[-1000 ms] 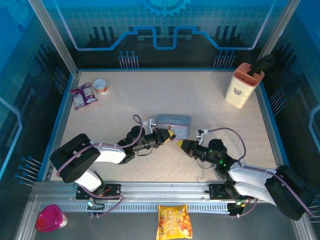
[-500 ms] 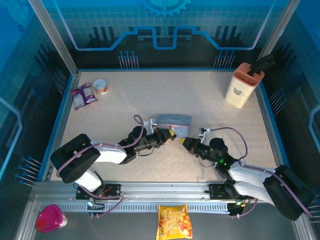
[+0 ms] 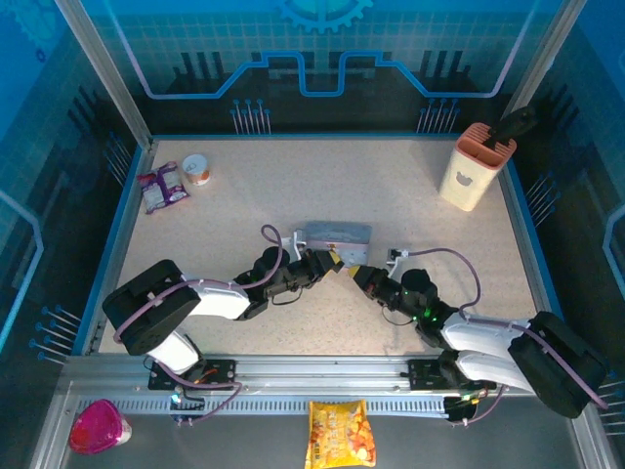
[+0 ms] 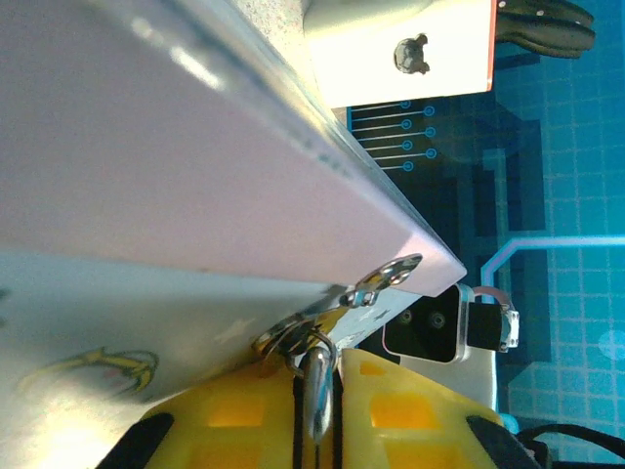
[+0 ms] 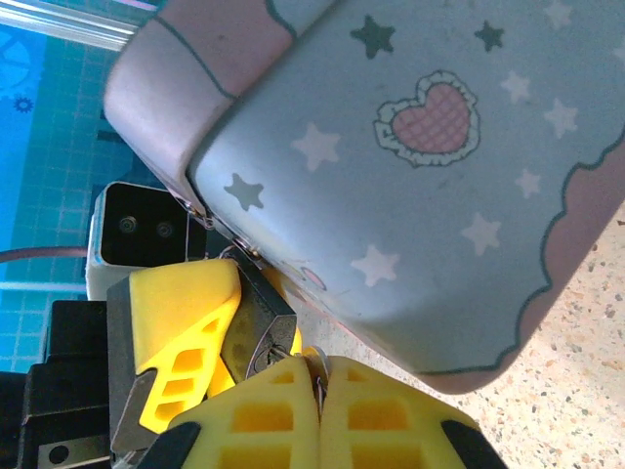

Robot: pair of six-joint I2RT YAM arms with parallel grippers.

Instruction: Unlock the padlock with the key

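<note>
The lilac-grey tin (image 3: pixel 337 237) lies mid-table. In the left wrist view my left gripper (image 4: pixel 317 415) is shut on the padlock (image 4: pixel 318 383), which is seen edge-on and hangs from the hasp (image 4: pixel 389 279) on the tin (image 4: pixel 195 186). In the right wrist view the dark padlock (image 5: pixel 262 327) sits between the left fingers (image 5: pixel 181 322) below the tin (image 5: pixel 410 176). My right gripper (image 5: pixel 319 396) is shut on the key (image 5: pixel 318 366), whose tip meets the padlock's face; how deep it sits is hidden. From above, the left gripper (image 3: pixel 332 262) and the right gripper (image 3: pixel 355 274) nearly touch.
A cream knife block (image 3: pixel 476 166) stands at the back right. A purple packet (image 3: pixel 161 186) and a small cup (image 3: pixel 197 169) lie at the back left. A yellow snack bag (image 3: pixel 341 433) and a pink object (image 3: pixel 98 426) rest beyond the near rail.
My right gripper has edged slightly away from me, staying close to the left gripper at the tin's corner. The left arm has hardly moved.
</note>
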